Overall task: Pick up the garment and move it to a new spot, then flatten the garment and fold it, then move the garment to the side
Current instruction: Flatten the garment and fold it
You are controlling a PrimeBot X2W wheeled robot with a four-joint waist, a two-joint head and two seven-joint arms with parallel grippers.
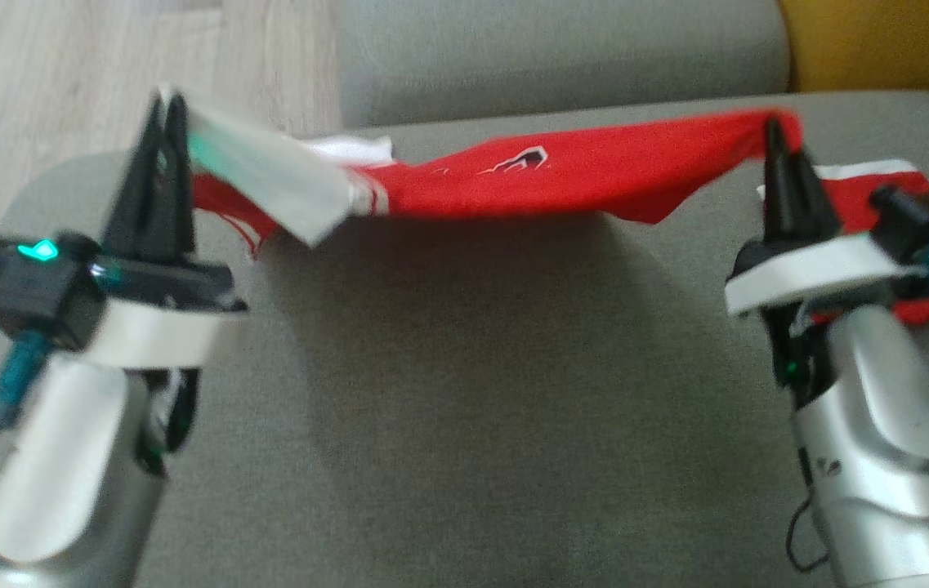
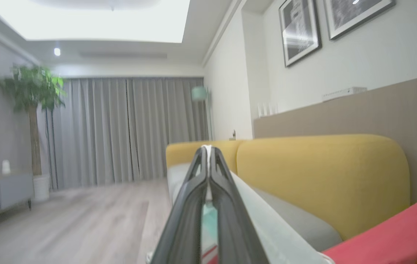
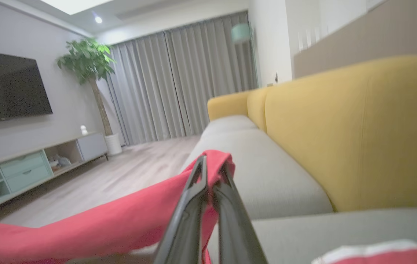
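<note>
The garment [image 1: 562, 175] is red with white trim and a small chest logo. It hangs stretched between my two grippers above the grey sofa seat [image 1: 464, 392]. My left gripper [image 1: 168, 102] is shut on its white end at the upper left; the pale cloth [image 2: 263, 227] runs past the closed fingers [image 2: 208, 176] in the left wrist view. At the upper right my right gripper [image 1: 774, 126] is shut on a red corner, and the red cloth [image 3: 120, 223] is bunched over the fingertips [image 3: 208, 165] in the right wrist view. A red and white part [image 1: 922, 237] lies on the seat behind the right wrist.
The seat's left edge borders a wooden floor [image 1: 104, 73]. A grey cushion [image 1: 562, 49] lies beyond the garment and a yellow backrest [image 3: 358, 128] runs along the right. A TV cabinet [image 3: 28, 165], a potted plant [image 3: 91, 69] and curtains stand across the room.
</note>
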